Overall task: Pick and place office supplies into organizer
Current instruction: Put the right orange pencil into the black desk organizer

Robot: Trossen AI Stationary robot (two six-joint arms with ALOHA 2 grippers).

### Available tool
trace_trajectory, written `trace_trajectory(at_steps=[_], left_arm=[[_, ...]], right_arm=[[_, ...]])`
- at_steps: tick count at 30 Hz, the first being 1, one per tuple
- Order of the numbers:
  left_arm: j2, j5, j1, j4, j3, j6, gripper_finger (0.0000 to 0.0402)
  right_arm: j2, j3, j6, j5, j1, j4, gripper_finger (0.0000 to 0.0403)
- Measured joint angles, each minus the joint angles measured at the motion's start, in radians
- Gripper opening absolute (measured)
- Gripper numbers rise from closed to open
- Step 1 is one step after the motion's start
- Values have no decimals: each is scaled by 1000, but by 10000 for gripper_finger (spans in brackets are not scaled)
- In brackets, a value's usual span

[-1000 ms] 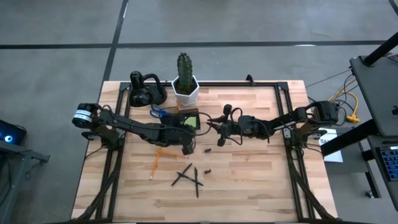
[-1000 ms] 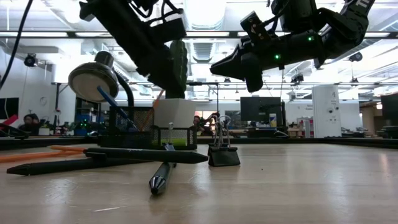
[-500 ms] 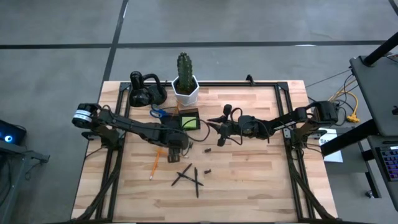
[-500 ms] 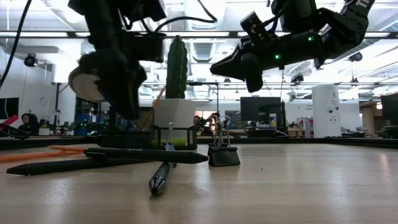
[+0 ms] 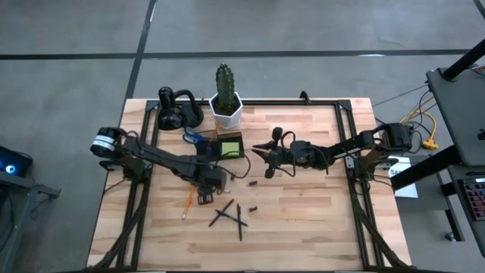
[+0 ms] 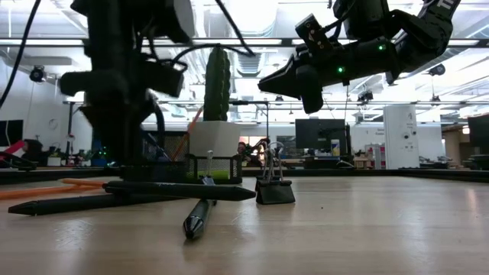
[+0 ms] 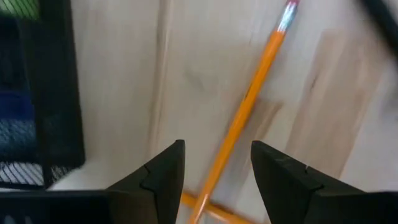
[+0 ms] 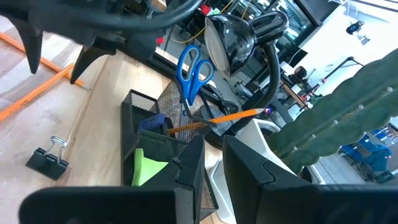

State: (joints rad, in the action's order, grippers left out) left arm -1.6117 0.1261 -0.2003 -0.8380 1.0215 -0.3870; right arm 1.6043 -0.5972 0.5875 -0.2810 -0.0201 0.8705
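surface (image 5: pixel 303 220): wooden, carrying everything.
organizer (image 5: pixel 229 145): dark mesh box holding the green sticky pad (image 8: pixel 149 167), blue scissors (image 8: pixel 194 67) and one pencil.
left gripper (image 7: pixel 214 171): fingers spread, empty, low over the orange pencils (image 7: pixel 249 106); one pencil runs lengthwise between the fingers, crossing another just beneath; organizer close beside.
right gripper (image 5: pixel 263 156): nearly closed, empty, hovering beside the organizer, farther from the pencils.
black pens (image 5: pixel 227 214): crossed, near the left gripper.
binder clip (image 8: pixel 46 162): loose on the surface.
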Motion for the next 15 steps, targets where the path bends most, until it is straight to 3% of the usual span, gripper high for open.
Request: trace_trajectory(at_steps=[15], left_arm=[[-75,-42,-16,-12,-9,5,169]], right_arm=[[0,0,0,0,0,0,47]])
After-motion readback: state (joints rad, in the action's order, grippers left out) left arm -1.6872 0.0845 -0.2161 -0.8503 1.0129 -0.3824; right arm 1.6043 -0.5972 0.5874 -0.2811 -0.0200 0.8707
